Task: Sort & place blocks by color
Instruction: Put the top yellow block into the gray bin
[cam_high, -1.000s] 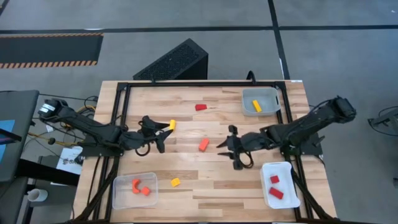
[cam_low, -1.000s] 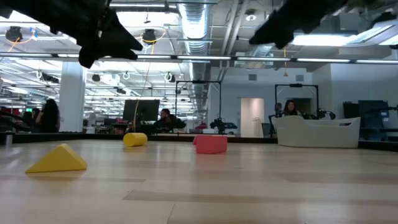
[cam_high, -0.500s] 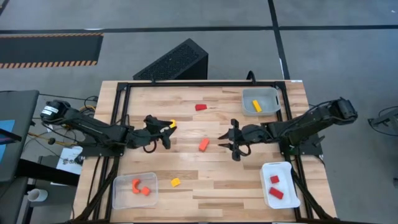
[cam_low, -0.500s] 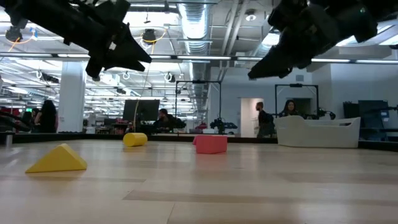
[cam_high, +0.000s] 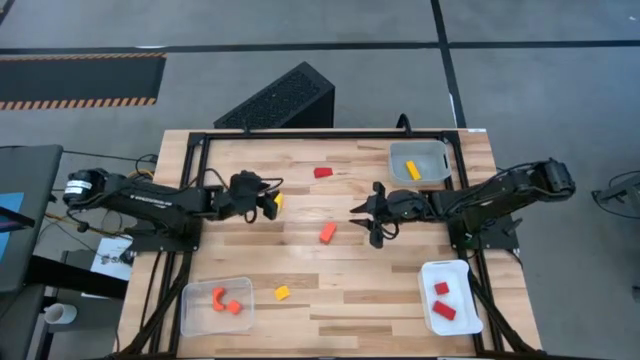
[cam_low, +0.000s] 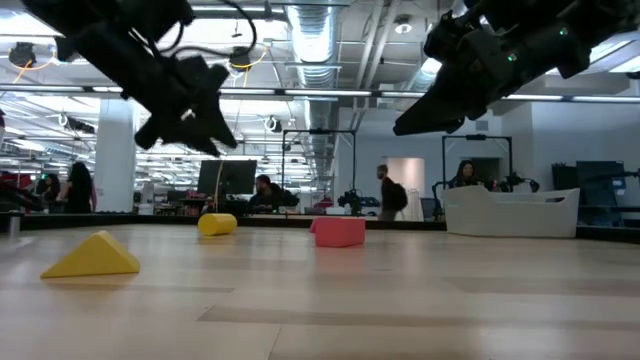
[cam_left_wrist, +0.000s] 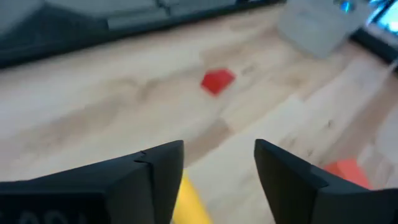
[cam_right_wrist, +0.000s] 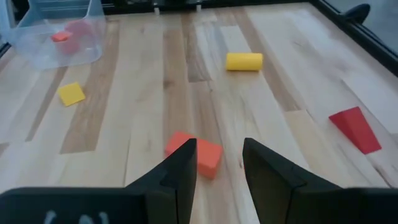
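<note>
Loose on the table lie a yellow cylinder block (cam_high: 277, 200), an orange block (cam_high: 327, 232), a red wedge (cam_high: 322, 172) and a small yellow wedge (cam_high: 282, 293). My left gripper (cam_high: 268, 206) hovers open just left of the yellow cylinder, which shows between its fingers (cam_left_wrist: 189, 199). My right gripper (cam_high: 361, 214) is open, right of the orange block and slightly farther back, and the block sits between its fingers in the wrist view (cam_right_wrist: 194, 154). In the low view both grippers (cam_low: 205, 135) (cam_low: 410, 122) hang above the table.
A clear tray (cam_high: 192, 312) at the near left holds orange blocks. A grey tray (cam_high: 432, 150) at the far right holds a yellow block. A white tray (cam_high: 462, 298) at the near right holds red blocks. A black frame borders the table.
My left gripper has moved toward the far edge and right, up to the yellow cylinder. My right gripper has moved toward the far edge. No block has moved.
</note>
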